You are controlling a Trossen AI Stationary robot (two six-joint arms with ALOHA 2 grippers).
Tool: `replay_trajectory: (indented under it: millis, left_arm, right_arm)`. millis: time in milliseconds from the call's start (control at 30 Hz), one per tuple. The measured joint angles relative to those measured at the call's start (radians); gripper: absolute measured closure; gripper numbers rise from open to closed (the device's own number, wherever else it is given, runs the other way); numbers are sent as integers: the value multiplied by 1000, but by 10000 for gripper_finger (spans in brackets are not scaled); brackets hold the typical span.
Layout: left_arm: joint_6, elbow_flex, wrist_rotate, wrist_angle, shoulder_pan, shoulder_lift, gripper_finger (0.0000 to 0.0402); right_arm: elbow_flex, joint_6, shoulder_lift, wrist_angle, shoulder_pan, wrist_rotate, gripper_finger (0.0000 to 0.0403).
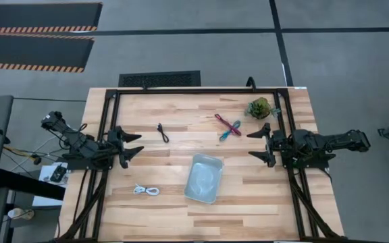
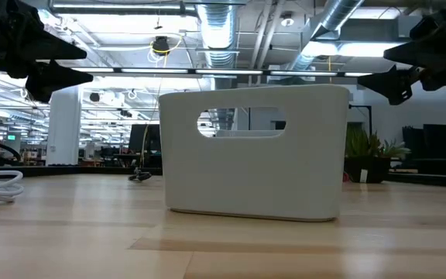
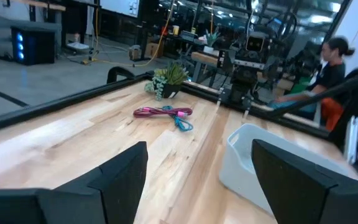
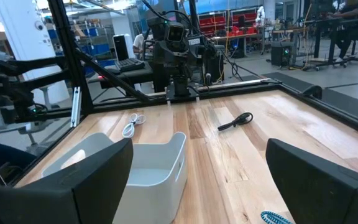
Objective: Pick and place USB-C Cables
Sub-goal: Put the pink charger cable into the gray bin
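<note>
I see the white tray [image 1: 204,178] in the middle of the table [image 1: 181,216], and nothing lies inside it. All four cables are on the wood outside it: the black cable [image 1: 163,132] behind it to the left, the white cable [image 1: 147,190] in a coil to its left, the magenta-red cable [image 1: 227,123] crossed over the teal-blue cable [image 1: 231,131] near the small plant [image 1: 259,107]. I can read no label or writing. My left gripper [image 1: 136,145] and right gripper [image 1: 254,144] both wait at the sides with fingers spread, holding nothing.
</note>
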Motion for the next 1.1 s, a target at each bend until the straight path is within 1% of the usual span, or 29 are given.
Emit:
replay_trajectory:
  millis: [100,267,367,433,533,600,667,800,867,967,1100]
  left_arm:
    - [-77,-1,0,6,0,0,127]
    - [-316,-1,28,8,0,0,127]
    - [-416,-1,20,7,0,0,127]
    - [-444,-1,-5,7,0,0,127]
    - [-471,-1,-18,6,0,0,127]
    - [-462,0,-21,4,0,0,127]
    - [-454,0,-33,1,0,0,127]
    - [-477,1,-41,0,0,0,127]
    - [-510,1,-73,1,0,0,127]
    - [-553,1,-146,-3,0,0,127]
    - [-597,4,-160,-25,0,0,127]
  right_arm:
    - [0,0,0,0,0,0,10]
    - [0,-1,0,0,-1,0,10]
    - [0,-1,0,2,-1,0,10]
    - [0,23,0,18,-1,1,10]
    - [0,167,0,68,-1,2,10]
    - [0,264,0,100,-1,2,10]
    - [0,328,0,120,-1,2,10]
    - [0,374,0,121,-1,2,10]
    - [0,387,0,124,-1,2,10]
    - [0,434,0,134,-1,1,10]
    - [0,517,0,134,-1,2,10]
